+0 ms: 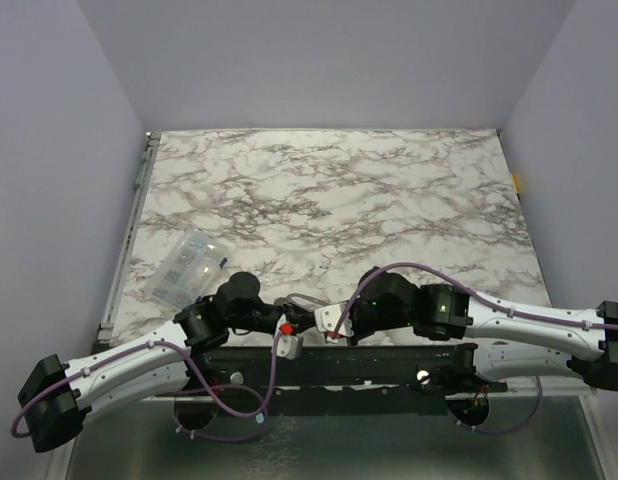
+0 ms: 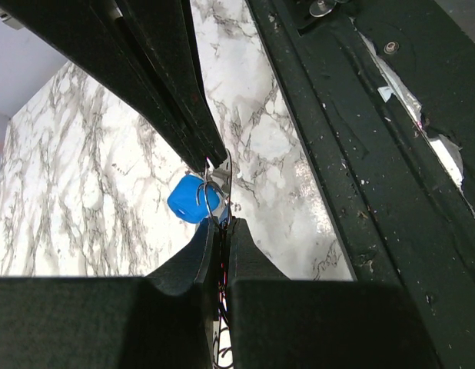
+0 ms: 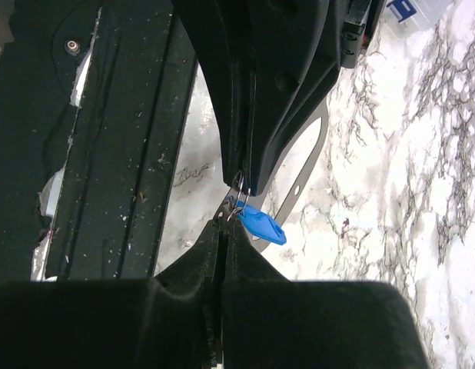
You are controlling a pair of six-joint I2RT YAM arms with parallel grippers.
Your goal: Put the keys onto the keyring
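Note:
Both grippers meet tip to tip just above the table's near edge. My left gripper (image 1: 292,322) (image 2: 220,223) is shut on the thin wire of the keyring (image 2: 227,171) (image 3: 238,194). The blue-headed key (image 2: 193,198) (image 3: 262,224) hangs from that wire between the two sets of tips. My right gripper (image 1: 324,318) (image 3: 224,223) is shut, and a tiny silver key (image 3: 227,209) shows at its tips, touching the wire. A pale grey loop (image 1: 305,299) lies just beyond the tips; in the right wrist view a flat grey band (image 3: 303,181) runs behind the blue key.
A clear plastic packet (image 1: 189,267) (image 3: 418,9) with printed marks lies on the marble table (image 1: 389,200) to the left, just beyond the left arm. The black base rail (image 1: 369,360) (image 2: 391,154) runs right under the grippers. Grey walls enclose the table on three sides.

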